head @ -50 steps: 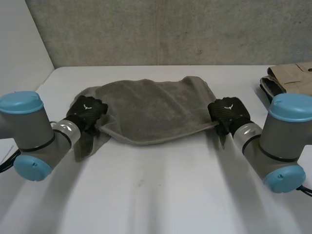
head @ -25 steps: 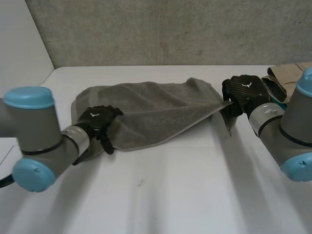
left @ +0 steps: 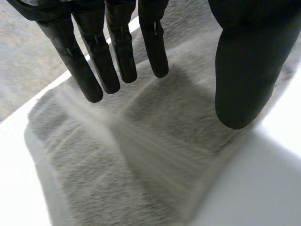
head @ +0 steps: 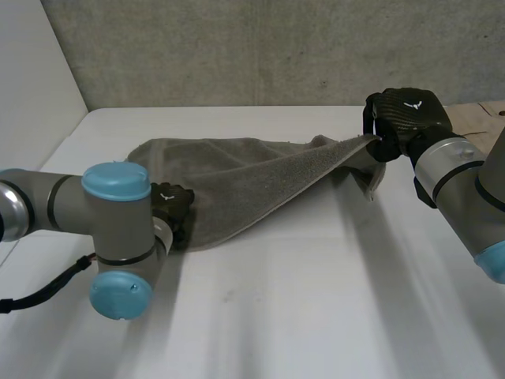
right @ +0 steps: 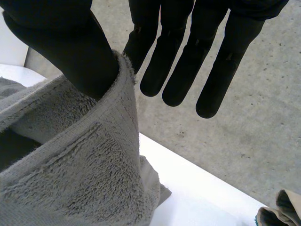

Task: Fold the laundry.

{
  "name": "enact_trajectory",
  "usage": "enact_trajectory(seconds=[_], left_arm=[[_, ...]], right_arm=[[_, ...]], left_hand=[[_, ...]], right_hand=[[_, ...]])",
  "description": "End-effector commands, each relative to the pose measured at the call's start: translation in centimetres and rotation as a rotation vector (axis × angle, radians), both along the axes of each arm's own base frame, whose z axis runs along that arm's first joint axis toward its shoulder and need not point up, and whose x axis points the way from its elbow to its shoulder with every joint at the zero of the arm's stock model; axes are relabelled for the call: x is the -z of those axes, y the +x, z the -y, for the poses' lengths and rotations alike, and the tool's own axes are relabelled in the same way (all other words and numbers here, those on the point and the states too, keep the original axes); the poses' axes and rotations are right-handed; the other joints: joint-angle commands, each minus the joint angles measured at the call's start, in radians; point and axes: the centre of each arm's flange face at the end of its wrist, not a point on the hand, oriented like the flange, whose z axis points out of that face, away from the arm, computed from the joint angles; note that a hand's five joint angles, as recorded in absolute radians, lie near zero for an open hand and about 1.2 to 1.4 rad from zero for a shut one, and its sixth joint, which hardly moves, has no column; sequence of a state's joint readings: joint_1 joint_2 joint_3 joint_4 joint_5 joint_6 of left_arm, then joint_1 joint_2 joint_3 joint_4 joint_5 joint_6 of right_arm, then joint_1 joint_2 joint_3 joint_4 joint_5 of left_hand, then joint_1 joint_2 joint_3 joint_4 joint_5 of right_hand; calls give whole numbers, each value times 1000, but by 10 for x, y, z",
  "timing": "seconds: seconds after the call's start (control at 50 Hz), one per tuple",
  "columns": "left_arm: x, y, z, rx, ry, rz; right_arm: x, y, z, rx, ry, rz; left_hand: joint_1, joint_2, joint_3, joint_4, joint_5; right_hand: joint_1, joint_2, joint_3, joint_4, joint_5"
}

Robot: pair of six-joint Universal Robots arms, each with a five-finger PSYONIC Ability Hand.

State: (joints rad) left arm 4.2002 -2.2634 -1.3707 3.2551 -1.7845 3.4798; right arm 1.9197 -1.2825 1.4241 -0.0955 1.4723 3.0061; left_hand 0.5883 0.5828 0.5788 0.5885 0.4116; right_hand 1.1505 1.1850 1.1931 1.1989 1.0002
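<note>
The towel [head: 245,181] is fuzzy terry cloth, the table [head: 316,300] smooth and matt.

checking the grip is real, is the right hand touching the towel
Touching. In the right wrist view the towel edge lies pressed against the thumb of the right hand, no gap between; the head view shows that corner raised off the table.

I'm seeing soft, even light from overhead — the white table [head: 316,300] comes up bright, without hard glare. In the left wrist view it washes out almost to plain white beside the grey towel [head: 237,178]. In the right wrist view the towel's inner fold goes dark — little light reaches there.
</note>
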Motion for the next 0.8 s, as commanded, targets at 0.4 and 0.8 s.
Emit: enact_trajectory(seconds=[0.4,0.8], left_arm=[[0,74,22,52,41,142],[15,70,41,53,-2,189]], right_arm=[[23,1,4,-11,34,-77],[29,4,1,-23,45,-83]], left_hand=[[-334,-328,-324,-334,-332],[-290,-284,-280,-290,-288]], right_hand=[[246,211,203,197,222],[246,211,203,197,222]])
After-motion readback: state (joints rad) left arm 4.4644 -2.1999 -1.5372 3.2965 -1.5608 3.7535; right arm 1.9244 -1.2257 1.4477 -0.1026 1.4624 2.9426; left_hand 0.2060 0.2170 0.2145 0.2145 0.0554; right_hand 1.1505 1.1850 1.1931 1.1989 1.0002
